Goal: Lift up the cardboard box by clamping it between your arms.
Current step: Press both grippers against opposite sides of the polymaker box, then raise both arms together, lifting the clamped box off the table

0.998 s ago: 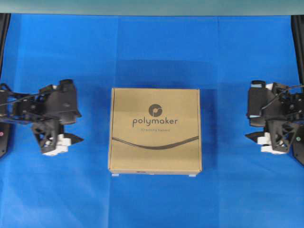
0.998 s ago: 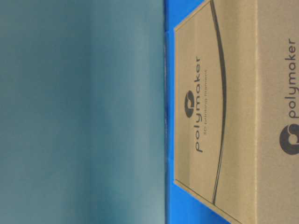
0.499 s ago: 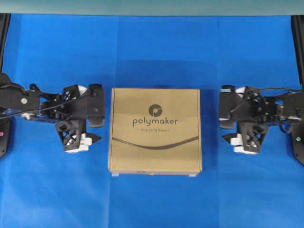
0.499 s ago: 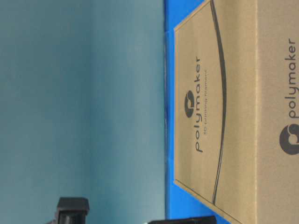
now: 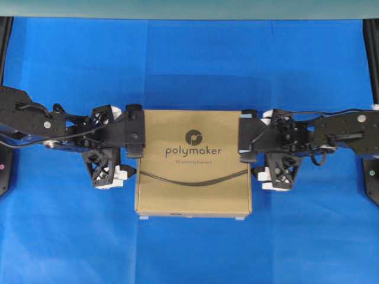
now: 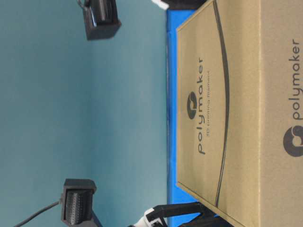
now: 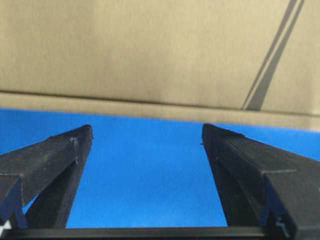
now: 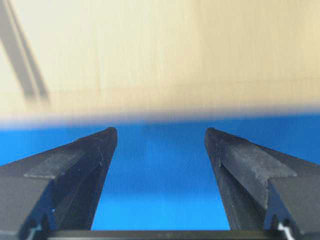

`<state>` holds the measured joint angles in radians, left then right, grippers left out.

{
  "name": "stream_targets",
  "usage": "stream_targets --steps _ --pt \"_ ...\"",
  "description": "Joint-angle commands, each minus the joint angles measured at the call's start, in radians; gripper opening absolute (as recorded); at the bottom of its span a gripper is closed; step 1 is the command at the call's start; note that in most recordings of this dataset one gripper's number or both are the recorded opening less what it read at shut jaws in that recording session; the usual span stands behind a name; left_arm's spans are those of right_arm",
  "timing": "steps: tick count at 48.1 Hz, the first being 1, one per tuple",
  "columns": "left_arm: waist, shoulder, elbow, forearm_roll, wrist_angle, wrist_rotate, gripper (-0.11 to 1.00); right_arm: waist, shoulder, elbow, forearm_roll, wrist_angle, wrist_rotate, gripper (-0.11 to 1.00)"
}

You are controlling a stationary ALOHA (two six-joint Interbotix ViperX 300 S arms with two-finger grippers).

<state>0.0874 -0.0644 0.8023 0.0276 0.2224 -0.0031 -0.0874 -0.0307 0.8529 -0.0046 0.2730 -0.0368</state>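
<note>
Two arms flanking cardboard box (image 5: pixel 193 163) lying flat mid-cloth: left gripper (image 7: pixel 147 137) and right gripper (image 8: pixel 161 135) just beside opposite box edges, fingers spread wide, clamped on nothing, bare cloth visible between tips and cardboard. Blue cloth (image 5: pixel 189 65) beneath everything; teal wall (image 6: pixel 80 118) behind.

A table covered in blue cloth (image 5: pixel 189 248) carries the flat cardboard box (image 5: pixel 193 163), lying at its middle.

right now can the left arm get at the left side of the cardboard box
Probably yes. The left gripper faces the cardboard box side with its jaws open, and only bare blue cloth lies between fingertips and cardboard.
</note>
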Motion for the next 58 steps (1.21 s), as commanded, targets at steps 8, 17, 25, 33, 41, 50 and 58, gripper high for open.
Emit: stream_targets --steps 8,17,25,33,41,50,58 --pt "-0.002 0.002 -0.026 0.002 -0.003 -0.002 0.85 0.006 0.025 -0.054 -0.002 -0.021 -0.005 1.00" --pt "0.000 0.012 -0.044 0.002 -0.003 0.002 0.85 0.006 0.023 -0.055 -0.002 -0.014 0.002 1.00" --pt "0.000 0.009 -0.058 0.003 -0.002 0.000 0.85 0.006 0.017 -0.058 -0.002 -0.012 0.005 1.00" --pt "0.003 -0.011 -0.066 0.003 0.000 0.000 0.85 0.006 -0.006 -0.074 -0.002 -0.002 0.005 1.00" --pt "0.003 -0.038 -0.084 0.002 0.028 -0.002 0.84 0.008 -0.031 -0.104 -0.002 0.077 0.003 1.00" --pt "0.003 -0.086 -0.138 0.003 0.155 0.002 0.84 0.011 -0.074 -0.169 0.000 0.193 0.003 1.00" --pt "-0.005 -0.115 -0.196 0.003 0.253 0.000 0.84 0.014 -0.124 -0.225 -0.002 0.273 0.002 1.00"
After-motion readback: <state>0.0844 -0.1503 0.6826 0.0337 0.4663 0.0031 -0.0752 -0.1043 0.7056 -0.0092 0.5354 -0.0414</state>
